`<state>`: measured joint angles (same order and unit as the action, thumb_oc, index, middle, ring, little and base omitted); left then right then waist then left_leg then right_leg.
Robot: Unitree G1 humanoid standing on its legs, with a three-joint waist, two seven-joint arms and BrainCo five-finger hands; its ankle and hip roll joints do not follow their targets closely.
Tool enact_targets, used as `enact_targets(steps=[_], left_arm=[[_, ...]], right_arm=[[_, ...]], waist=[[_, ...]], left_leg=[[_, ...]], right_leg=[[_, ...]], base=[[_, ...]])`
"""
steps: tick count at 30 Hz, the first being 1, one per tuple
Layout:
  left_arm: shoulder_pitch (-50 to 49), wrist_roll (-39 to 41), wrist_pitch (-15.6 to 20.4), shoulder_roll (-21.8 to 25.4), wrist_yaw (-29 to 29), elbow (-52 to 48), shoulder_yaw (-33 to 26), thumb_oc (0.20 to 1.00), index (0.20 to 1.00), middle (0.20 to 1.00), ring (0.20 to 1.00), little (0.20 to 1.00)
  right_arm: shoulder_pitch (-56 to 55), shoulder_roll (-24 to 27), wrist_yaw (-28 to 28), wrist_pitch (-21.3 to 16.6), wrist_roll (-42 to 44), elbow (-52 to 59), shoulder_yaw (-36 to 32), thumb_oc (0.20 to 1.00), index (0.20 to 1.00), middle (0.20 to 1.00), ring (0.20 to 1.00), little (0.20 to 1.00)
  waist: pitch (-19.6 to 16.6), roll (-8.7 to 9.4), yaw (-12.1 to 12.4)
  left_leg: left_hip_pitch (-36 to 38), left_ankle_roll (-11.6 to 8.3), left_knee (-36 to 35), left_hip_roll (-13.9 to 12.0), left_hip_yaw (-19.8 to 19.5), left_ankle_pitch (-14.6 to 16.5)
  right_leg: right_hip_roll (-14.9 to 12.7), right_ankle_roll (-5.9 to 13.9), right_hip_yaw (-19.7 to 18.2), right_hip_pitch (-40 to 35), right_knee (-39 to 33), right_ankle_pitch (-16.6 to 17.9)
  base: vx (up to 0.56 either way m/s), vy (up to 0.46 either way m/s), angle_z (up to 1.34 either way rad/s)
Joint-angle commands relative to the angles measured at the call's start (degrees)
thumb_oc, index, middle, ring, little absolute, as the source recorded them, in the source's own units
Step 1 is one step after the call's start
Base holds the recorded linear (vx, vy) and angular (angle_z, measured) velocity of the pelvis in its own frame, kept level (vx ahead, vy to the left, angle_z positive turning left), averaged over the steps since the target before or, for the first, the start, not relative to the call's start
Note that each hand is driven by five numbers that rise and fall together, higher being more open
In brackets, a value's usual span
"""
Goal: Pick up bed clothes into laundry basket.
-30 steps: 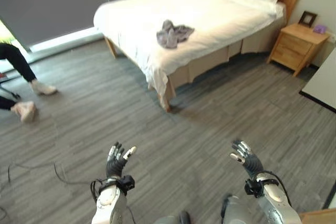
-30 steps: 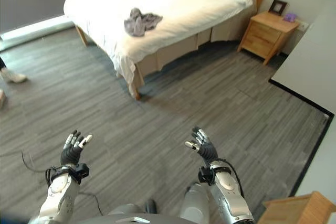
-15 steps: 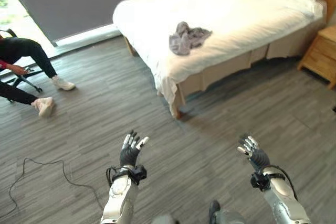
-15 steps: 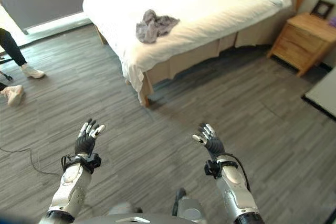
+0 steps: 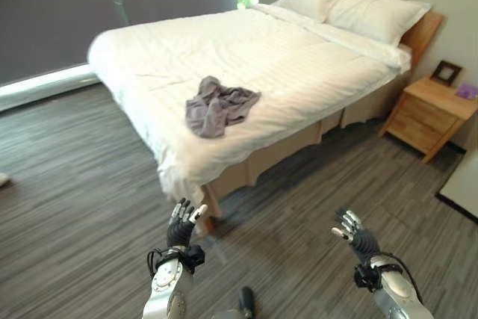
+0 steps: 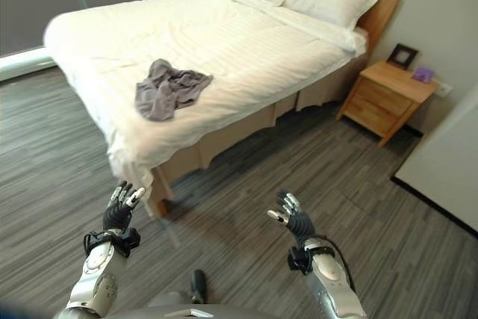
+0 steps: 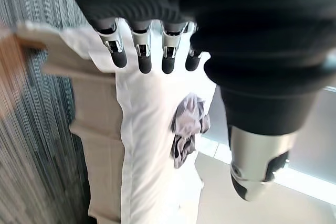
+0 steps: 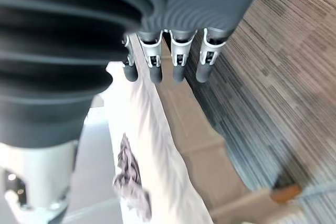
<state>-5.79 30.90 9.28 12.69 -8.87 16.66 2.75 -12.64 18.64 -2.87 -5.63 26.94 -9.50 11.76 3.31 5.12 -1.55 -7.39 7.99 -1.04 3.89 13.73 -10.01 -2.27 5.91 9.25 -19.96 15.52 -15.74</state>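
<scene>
Grey and crumpled, the small heap of cloth garment [image 5: 218,105] lies on the white striped bedding of the wooden-framed double bed [image 5: 299,57], on the near-left part of the mattress, a little in from the bed's near edge and well apart from both of the robot's hands. The bed runs from the near left toward the far right, and two white pillows [image 5: 351,11] rest against its brown wooden headboard [image 5: 420,26] at the far right end. The white sheet hangs over the near corner of the bed, above a bare wooden leg on the grey wood-plank floor [image 5: 67,177]. Just beside the headboard, on the right, stands a light wooden nightstand with drawers [image 5: 432,113]; on its top sit a small dark picture frame [image 5: 446,72] and a small purple object [image 5: 467,90] that is too small to make out. The left hand [image 5: 180,227] is raised over the floor at the near left, close to the bed's near corner, with its fingers straight and spread wide and holding nothing. The right hand [image 5: 353,234] is raised over the floor at the near right, its fingers likewise extended and empty. A dark grey curtain [image 5: 112,5] covers the far left wall behind the bed.
</scene>
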Motion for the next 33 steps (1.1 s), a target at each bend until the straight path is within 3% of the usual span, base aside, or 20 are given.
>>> enact_targets(steps=[1,3,5,8,9,10,11,12,13,14,17,21,24,25,31,33], left_arm=[[1.8,-1.0,3.4,2.9,-2.0,-5.1,-1.1,1.0,1.0,1.0,1.0,1.0],[2.7,-2.0,3.1,4.5,-2.8,-6.0,-1.5,1.0,1.0,1.0,1.0,1.0],[2.9,-3.0,2.9,5.3,-2.6,-5.9,-1.9,1.0,1.0,1.0,1.0,1.0],[2.1,-3.6,3.0,6.3,-2.2,-6.2,-2.8,1.0,1.0,1.0,1.0,1.0],[1.6,-3.6,3.1,6.5,-1.8,-6.0,-2.8,1.0,1.0,1.0,1.0,1.0],[0.7,-4.0,3.0,6.6,-1.3,-4.6,-3.0,1.0,1.0,1.0,1.0,1.0],[0.7,-3.9,3.0,6.6,-1.3,-4.6,-3.0,1.0,1.0,1.0,1.0,1.0],[0.8,-4.3,3.1,7.0,-1.3,-3.8,-3.1,1.0,1.0,1.0,1.0,1.0],[0.1,-3.7,3.2,7.1,-1.3,-3.0,-3.3,1.0,1.0,1.0,1.0,1.0],[-0.1,-3.3,3.2,7.1,-1.0,-2.5,-3.3,1.0,1.0,1.0,1.0,1.0],[-0.4,-3.0,3.0,7.3,-0.5,-1.4,-3.2,1.0,1.0,1.0,1.0,1.0],[-2.6,-1.3,2.9,7.6,0.2,-2.5,-3.5,1.0,1.0,1.0,1.0,1.0],[-4.1,1.0,2.3,8.6,1.7,-3.8,-2.2,1.0,1.0,1.0,1.0,1.0],[-4.1,1.0,2.3,8.5,1.7,-3.8,-2.4,1.0,1.0,1.0,1.0,1.0],[-4.6,3.4,2.1,10.9,3.7,-7.0,0.4,1.0,1.0,1.0,1.0,1.0],[-3.9,3.2,2.5,11.9,3.9,-6.9,1.0,1.0,1.0,1.0,1.0,1.0]], right_arm=[[5.2,-0.6,-0.3,-2.6,-0.2,3.1,-0.4,1.0,1.0,1.0,1.0,1.0],[6.4,-1.3,0.0,-2.8,-0.2,3.2,0.4,1.0,1.0,1.0,1.0,1.0],[6.6,-1.4,0.2,-2.7,-0.7,3.0,0.3,1.0,1.0,1.0,1.0,1.0],[6.5,-1.4,0.5,-2.4,-0.7,2.4,-0.7,1.0,1.0,1.0,1.0,1.0],[6.1,-1.1,0.6,-2.3,-0.9,2.3,-1.3,1.0,1.0,1.0,1.0,1.0],[5.8,-0.5,1.0,-2.4,-1.2,1.8,-2.6,1.0,1.0,1.0,1.0,1.0],[5.8,-0.6,1.0,-2.3,-1.3,1.8,-2.6,1.0,1.0,1.0,1.0,1.0],[6.1,-0.2,1.2,-2.4,-1.4,1.6,-3.2,1.0,1.0,1.0,1.0,1.0],[6.5,0.7,2.1,-2.4,-2.5,1.6,-4.4,1.0,1.0,1.0,1.0,1.0],[7.2,1.6,2.2,-2.5,-3.6,1.0,-5.0,1.0,1.0,1.0,1.0,1.0],[9.5,3.7,3.6,-2.1,-6.4,-1.4,-6.2,1.0,1.0,1.0,1.0,1.0],[18.4,10.6,5.3,-1.1,-8.0,-9.0,-6.5,1.0,1.0,1.0,1.0,1.0],[30.8,18.4,4.5,0.6,-10.6,-18.2,-1.4,1.0,1.0,1.0,1.0,1.0],[31.3,18.4,4.4,0.4,-10.5,-18.5,-1.2,1.0,1.0,1.0,1.0,1.0],[66.2,19.6,6.2,3.3,-12.7,-57.7,11.2,1.0,1.0,1.0,1.0,1.0],[74.1,19.3,7.5,3.6,-16.6,-64.9,14.0,1.0,1.0,1.0,1.0,1.0]], waist=[[2.1,-2.29,1.9],[4.6,-4.1,-0.1],[5.0,-4.1,-0.7],[5.4,-3.81,-1.1],[5.5,-3.46,-1.5],[5.1,-2.37,-2.3],[5.2,-2.42,-2.3],[5.1,-1.88,-2.3],[4.8,-1.08,-1.8],[4.7,-0.6,-1.3],[4.1,0.19,-0.2],[2.8,0.39,2.3],[2.5,0.04,4.6],[2.6,-0.04,4.4],[3.0,-1.0,8.8],[3.4,-1.52,10.1]], left_leg=[[2.7,-7.25,0.5,-5.9,1.6,3.1],[7.9,-6.3,-2.4,-6.5,1.1,4.5],[9.3,-6.37,-3.1,-6.4,0.7,5.1],[11.0,-7.34,-3.6,-6.7,-0.1,6.2],[11.4,-7.87,-3.7,-6.7,-1.1,6.7],[12.5,-8.58,-4.0,-5.8,-3.7,7.9],[12.6,-8.59,-4.0,-5.8,-3.7,7.9],[12.9,-8.77,-4.0,-5.8,-5.0,8.5],[13.8,-8.9,-4.0,-5.8,-7.2,9.1],[14.0,-8.9,-4.0,-5.8,-8.2,9.1],[14.3,-9.0,-3.9,-5.7,-9.6,9.4],[14.1,-9.49,-3.9,-6.0,-12.0,9.9],[13.5,-9.99,-3.7,-6.9,-14.7,9.6],[13.5,-10.01,-3.6,-7.0,-14.8,9.7],[11.2,-11.22,-3.5,-8.3,-18.5,8.5],[10.0,-11.6,-3.5,-8.5,-19.7,7.9]], right_leg=[[-10.0,3.11,0.4,13.7,6.3,21.6],[-10.7,2.82,1.0,21.4,17.7,23.5],[-11.8,2.32,1.7,23.5,17.9,22.5],[-14.6,2.44,4.6,25.5,8.7,22.3],[-13.9,2.77,4.2,24.7,3.1,22.3],[-10.9,3.7,-1.2,25.0,-8.7,22.6],[-10.8,3.72,-1.2,24.7,-8.9,22.7],[-10.2,4.35,-3.9,24.8,-11.5,23.4],[-9.5,5.04,-7.3,25.2,-12.7,24.4],[-9.4,5.12,-8.1,25.1,-12.1,24.9],[-9.9,5.09,-7.7,24.0,-12.9,24.9],[-9.3,4.64,-6.1,20.9,-15.9,22.9],[-8.5,3.66,-4.5,19.8,-15.6,20.6],[-8.4,3.64,-4.4,19.7,-15.6,20.6],[-7.0,2.14,-1.6,19.1,-16.2,19.1],[-6.6,1.85,-0.6,19.1,-16.7,18.8]], base=[[0.19,0.311,-0.07],[0.23,0.291,-0.09],[0.23,0.104,0.27],[0.26,-0.036,0.59],[0.38,-0.182,0.3],[0.3,-0.155,0.29],[0.29,-0.145,0.26],[0.21,-0.118,0.51],[0.26,-0.165,0.72],[0.19,-0.121,0.86],[0.12,-0.11,0.99],[0.13,-0.142,0.44],[0.07,-0.14,0.2],[0.06,-0.139,0.13],[0.03,-0.121,0.23],[0.01,-0.11,0.3]])
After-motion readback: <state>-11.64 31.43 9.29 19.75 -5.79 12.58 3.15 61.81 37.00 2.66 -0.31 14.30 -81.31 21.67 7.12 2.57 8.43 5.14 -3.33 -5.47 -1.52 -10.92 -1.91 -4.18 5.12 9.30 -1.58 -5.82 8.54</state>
